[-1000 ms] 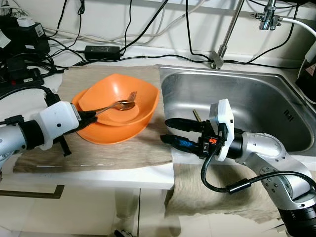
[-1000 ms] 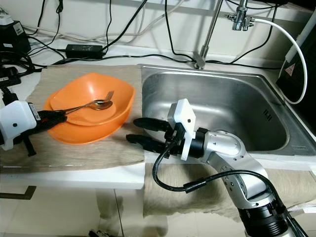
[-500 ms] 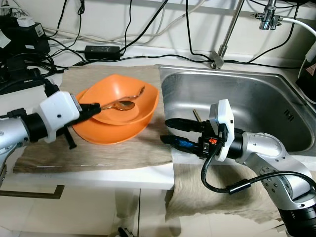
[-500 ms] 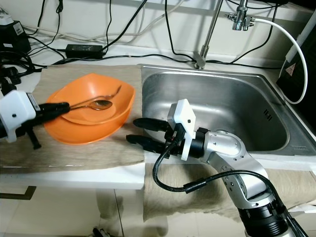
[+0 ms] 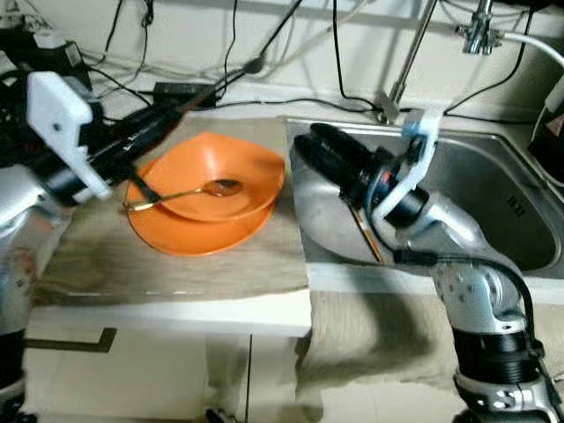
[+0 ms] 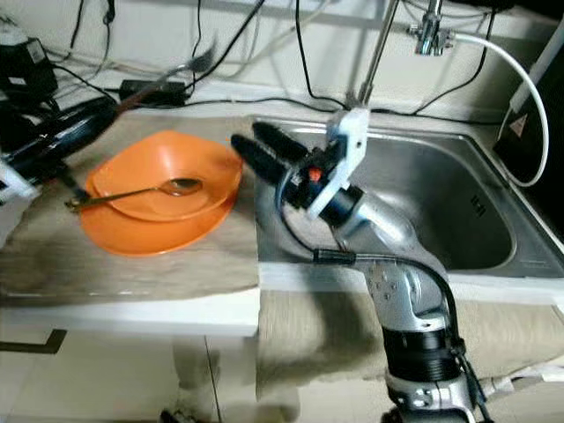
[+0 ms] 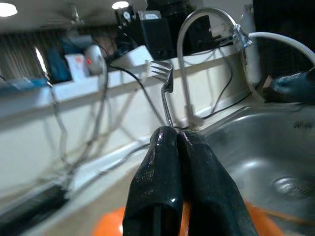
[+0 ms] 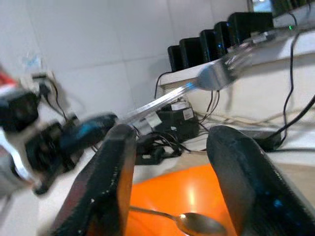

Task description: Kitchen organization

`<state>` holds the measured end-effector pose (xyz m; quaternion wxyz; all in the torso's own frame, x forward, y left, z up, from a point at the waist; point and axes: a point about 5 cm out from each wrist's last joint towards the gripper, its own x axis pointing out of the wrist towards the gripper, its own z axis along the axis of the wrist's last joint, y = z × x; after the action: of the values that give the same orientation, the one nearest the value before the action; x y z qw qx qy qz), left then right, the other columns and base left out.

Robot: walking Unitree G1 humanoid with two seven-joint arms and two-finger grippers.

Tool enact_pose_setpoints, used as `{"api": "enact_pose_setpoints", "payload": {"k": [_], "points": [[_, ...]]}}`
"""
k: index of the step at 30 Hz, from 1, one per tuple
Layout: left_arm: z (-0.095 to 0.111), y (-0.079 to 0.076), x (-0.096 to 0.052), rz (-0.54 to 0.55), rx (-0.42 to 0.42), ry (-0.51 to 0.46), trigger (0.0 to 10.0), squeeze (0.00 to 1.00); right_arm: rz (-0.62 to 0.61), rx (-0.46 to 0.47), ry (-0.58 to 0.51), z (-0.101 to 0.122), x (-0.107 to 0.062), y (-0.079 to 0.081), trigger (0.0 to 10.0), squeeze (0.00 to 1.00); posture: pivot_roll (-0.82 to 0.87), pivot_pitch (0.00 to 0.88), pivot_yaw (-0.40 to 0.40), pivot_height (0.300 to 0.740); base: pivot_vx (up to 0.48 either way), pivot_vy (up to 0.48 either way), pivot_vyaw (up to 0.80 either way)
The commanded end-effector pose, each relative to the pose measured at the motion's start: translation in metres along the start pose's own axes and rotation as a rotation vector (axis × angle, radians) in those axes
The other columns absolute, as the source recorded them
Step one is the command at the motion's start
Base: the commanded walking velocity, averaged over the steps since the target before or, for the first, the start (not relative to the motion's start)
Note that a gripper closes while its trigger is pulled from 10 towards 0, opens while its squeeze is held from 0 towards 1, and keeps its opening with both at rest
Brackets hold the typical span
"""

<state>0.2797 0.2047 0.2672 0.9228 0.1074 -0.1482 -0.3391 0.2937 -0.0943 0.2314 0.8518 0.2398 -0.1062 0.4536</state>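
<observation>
Two stacked orange bowls (image 5: 203, 216) sit on a beige mat (image 5: 176, 264), with a metal spoon (image 5: 218, 188) lying in the top one. My left gripper (image 5: 181, 107) is raised above the bowls' back left and is shut on the handle of a fork (image 6: 172, 75), whose tines point up toward the wall. The left wrist view has the fork (image 7: 165, 83) rising from the closed fingertips (image 7: 165, 140). My right gripper (image 5: 304, 145) hovers open over the sink's left edge, pointing at the bowls. Between its fingers (image 8: 118, 167) I see the fork (image 8: 216, 73) and spoon (image 8: 197, 223).
A steel sink (image 5: 476, 181) lies to the right, with a thin utensil (image 5: 366, 236) against its front wall and a tap (image 5: 407, 53) behind. Cables and power bricks (image 5: 181, 90) line the back of the counter. A second mat (image 5: 388, 344) hangs over the front edge.
The left gripper has lifted the fork out of the bowl, up and toward the back. The right gripper rose higher above the sink's left rim. The spoon stayed.
</observation>
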Motion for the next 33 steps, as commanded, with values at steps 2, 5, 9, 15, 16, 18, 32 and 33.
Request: {"api": "enact_pose_setpoints", "payload": {"k": [2,5,9,15,16,18,32,33], "points": [[0.006,-0.011,0.018,-0.04,-0.089,-0.08,0.0,0.0,0.0,0.089,-0.048,0.005,0.006,0.0,10.0,1.0,0.0,0.0,-0.04,0.74,0.0,0.0,0.0],[0.013,-0.026,0.035,-0.099,-0.195,-0.163,0.0,0.0,0.009,0.181,-0.103,0.009,0.012,0.003,10.0,1.0,-0.01,0.0,-0.038,0.74,0.0,0.0,0.0],[0.021,-0.042,0.046,-0.168,-0.328,-0.225,0.0,0.0,0.023,0.253,-0.151,0.016,0.017,0.006,10.0,1.0,-0.01,0.0,-0.036,0.74,0.0,0.0,0.0],[0.02,-0.058,0.046,-0.264,-0.411,-0.235,0.0,0.0,0.027,0.263,-0.157,0.018,0.017,0.008,10.0,1.0,-0.01,0.0,-0.034,0.74,0.0,0.0,0.0],[0.021,-0.059,0.045,-0.276,-0.456,-0.253,0.0,0.0,0.024,0.275,-0.168,0.021,0.018,0.008,10.0,0.46,-0.01,0.0,-0.033,0.74,0.0,0.0,0.0],[0.021,-0.06,0.045,-0.276,-0.469,-0.259,0.0,0.0,0.021,0.278,-0.171,0.022,0.018,0.008,10.0,0.46,-0.01,0.0,-0.032,0.74,0.0,0.0,0.0],[0.019,-0.069,0.041,-0.363,-0.518,-0.213,0.0,0.0,0.039,0.296,-0.237,0.035,0.02,0.006,0.0,0.0,-0.02,0.0,-0.024,0.74,0.0,0.0,0.0],[0.019,-0.068,0.042,-0.361,-0.522,-0.215,0.0,0.0,0.046,0.299,-0.241,0.036,0.02,0.007,0.0,0.0,-0.02,0.0,-0.024,0.74,0.0,0.0,0.0]]}}
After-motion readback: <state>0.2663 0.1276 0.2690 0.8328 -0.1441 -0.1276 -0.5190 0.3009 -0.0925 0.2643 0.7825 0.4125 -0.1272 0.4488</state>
